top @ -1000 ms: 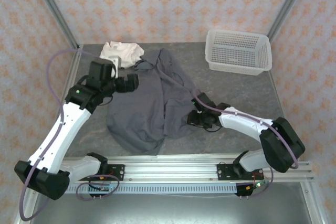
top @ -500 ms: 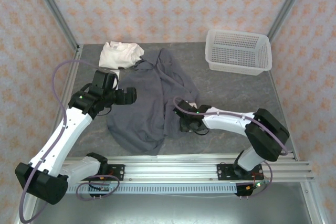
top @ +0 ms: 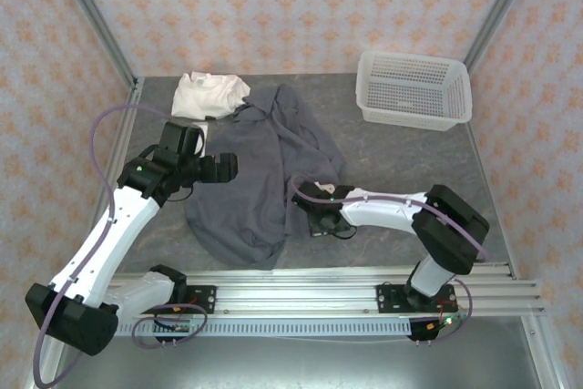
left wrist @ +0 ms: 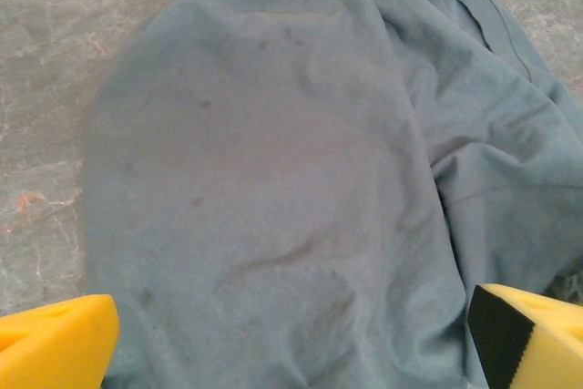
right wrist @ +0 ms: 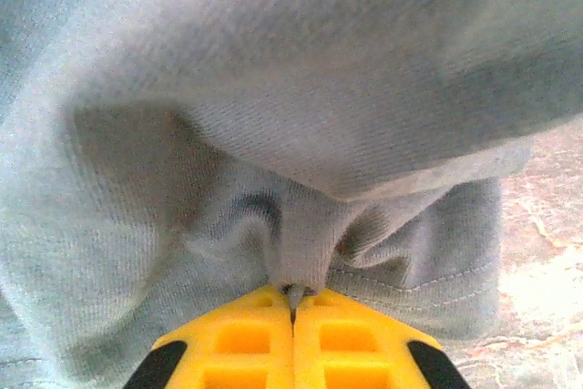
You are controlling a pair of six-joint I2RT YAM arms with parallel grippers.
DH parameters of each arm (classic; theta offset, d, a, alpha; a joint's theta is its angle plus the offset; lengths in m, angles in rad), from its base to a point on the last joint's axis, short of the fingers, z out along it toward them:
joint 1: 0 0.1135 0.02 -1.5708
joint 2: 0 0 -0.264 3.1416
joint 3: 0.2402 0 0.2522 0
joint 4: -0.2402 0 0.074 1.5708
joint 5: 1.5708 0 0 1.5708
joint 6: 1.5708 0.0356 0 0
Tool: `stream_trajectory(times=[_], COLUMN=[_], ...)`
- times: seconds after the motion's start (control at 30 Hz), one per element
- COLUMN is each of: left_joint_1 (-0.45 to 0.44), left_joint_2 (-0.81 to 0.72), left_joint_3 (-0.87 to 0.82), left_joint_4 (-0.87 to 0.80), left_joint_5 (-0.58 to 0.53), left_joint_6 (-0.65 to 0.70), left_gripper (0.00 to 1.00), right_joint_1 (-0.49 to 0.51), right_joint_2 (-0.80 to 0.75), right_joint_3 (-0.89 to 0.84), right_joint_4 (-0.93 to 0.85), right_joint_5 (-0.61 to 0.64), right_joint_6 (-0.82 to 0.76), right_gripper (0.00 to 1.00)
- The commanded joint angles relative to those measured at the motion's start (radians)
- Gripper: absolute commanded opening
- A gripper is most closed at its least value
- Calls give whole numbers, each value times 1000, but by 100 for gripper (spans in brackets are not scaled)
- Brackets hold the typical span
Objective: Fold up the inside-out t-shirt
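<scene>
Grey cotton was nowhere near folded when I checked. The t-shirt [top: 264,179] lay mostly spread out but wrinkled on the table [top: 392,161], with no crease laid and its edges bunched. I judged the whole job was ahead: smoothing it flat, then the folds themselves.

My right pincer [right wrist: 292,302] was clenched on a small pinch of the shirt's fabric. The cloth puckered into the seam where the yellow pads met, and a stitched hem ran just to the right of them. Most of the garment spread away to the left of that pincer and beyond it.

My left pincer [left wrist: 291,343] hung released, jaws wide, with the shirt's broad smooth panel directly beneath and ahead of it, and nothing between its pads. A cream garment [top: 209,95] sat beyond it, apart from its fingers, and a white basket [top: 414,88] stood well beyond and right of the right pincer.

Against the earlier frames, the right pincer had slid leftward along the shirt's near edge and closed from part-open. The left had drawn back from the cream garment to over the shirt.
</scene>
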Motion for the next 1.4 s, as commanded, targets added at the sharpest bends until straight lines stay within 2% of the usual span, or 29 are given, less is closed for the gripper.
stream_trajectory(times=[0.0,0.07,0.13,0.27,0.37,0.43,0.5,0.67,0.8,0.9,1.0,1.1,1.13,1.17,1.23,1.37], left_joint_1=[-18,-74,-197,-475,-633,-736,-796,-834,-836,-837,-837,-837,-837,-837,-837,-837], left_joint_2=[-26,-45,-58,-68,-36,18,89,241,280,317,340,337,334,332,331,340], left_joint_3=[21,-18,-65,-190,-269,-291,-307,-308,-311,-330,-340,-342,-349,-354,-358,-365], left_joint_4=[-77,-66,-52,-25,-7,-19,-6,18,3,16,21,21,26,32,40,55], left_joint_5=[137,264,276,169,107,15,-28,-4,-50,-24,5,4,6,9,12,25], left_joint_6=[36,44,18,-37,-74,-84,-64,-57,-59,-71,-84,-91,-99,-102,-98,-95], left_gripper=[98,92,86,75,64,64,63,61,66,65,53,25,23,23,37,37], right_joint_1=[-27,-103,-196,-345,-373,-373,-374,-374,-374,-376,-376,-376,-376,-376,-376,-376], right_joint_2=[-124,-251,-346,-399,-358,-334,-325,-345,-373,-382,-381,-383,-384,-386,-390,-399], right_joint_3=[80,133,158,231,300,322,316,291,274,277,294,313,317,318,318,321], right_joint_4=[-65,-41,3,11,-18,-25,-1,9,15,20,16,4,-1,-1,1,-10], right_joint_5=[2,-56,-97,-169,-191,-197,-212,-210,-197,-203,-208,-202,-199,-200,-206,-203], right_joint_6=[22,60,124,170,158,157,167,184,185,187,183,176,175,177,183,187], right_gripper=[0,0,0,0,0,0,0,0,0,0,0,0,0,0,0,0])
